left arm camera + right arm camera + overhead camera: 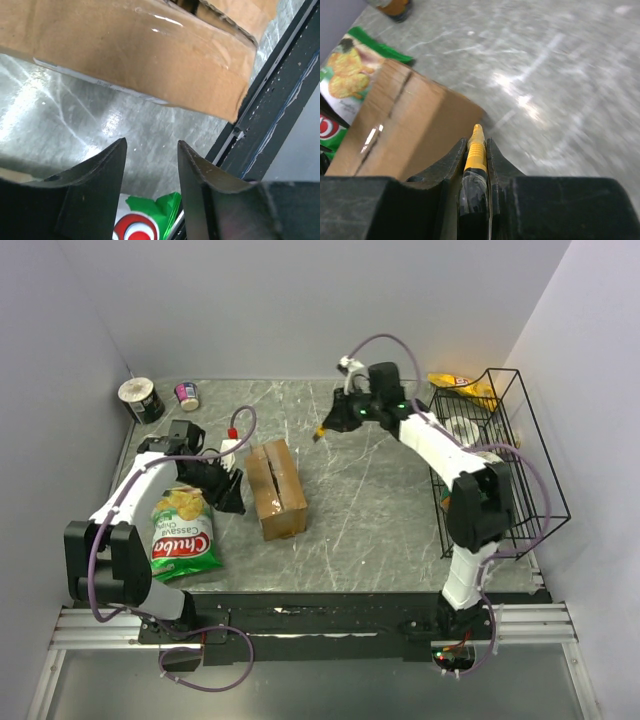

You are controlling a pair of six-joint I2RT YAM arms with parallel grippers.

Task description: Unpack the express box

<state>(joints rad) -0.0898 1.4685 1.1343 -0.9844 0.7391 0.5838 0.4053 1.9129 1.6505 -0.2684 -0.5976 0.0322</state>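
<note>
**A:** Start with the big things. Where is everything?

**B:** On the grey table (pixel 380 520), the wire basket (pixel 545 472) stands at your right edge. The express box (pixel 277 490) lies near the middle, well apart from the basket, with its long taped seam facing up. A green chips bag (pixel 183 530) lies to its left.

**A:** And your arms?

**B:** Your left gripper (pixel 228 495) is held well above the table, just beside the box's left wall, with its fingers spread and nothing between them. Your right gripper (pixel 338 422) hovers beyond the far end of the box, pinching a yellow cutter (pixel 476 150) with the tip pointing out past its fingers.

**A:** How will the box handle?

**B:** I judge it to be stiff corrugated board and probably light, so it may skid on the smooth tabletop when the blade pushes on it. The glossy tape (pixel 371 136) looks slippery, so don't grip there. Brace the bare cardboard wall on the left side, where your open fingers already face it. The flaps show a gap along the seam, which looks like the easiest line for the cutter.
</note>
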